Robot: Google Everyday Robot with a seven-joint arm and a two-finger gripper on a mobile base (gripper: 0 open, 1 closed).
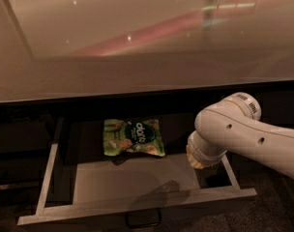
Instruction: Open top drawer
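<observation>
We judge the task essentially done: the top drawer (137, 178) stands pulled well out beneath the worktop (137, 57) — a snack bag (134, 137) lies inside. The gripper (201, 157) hangs over the drawer's right end — whether it grips anything, we cannot tell.

Gripper (199, 161) over open top drawer (132, 181), right

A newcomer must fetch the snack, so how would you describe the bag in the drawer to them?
Under the long glossy counter, the top drawer stands pulled out, with the end effector at its right end. The bag lies flat at the back of its pale floor, left of the arm. It alone is bright green, with a dark round logo, among dark and grey surfaces.
</observation>
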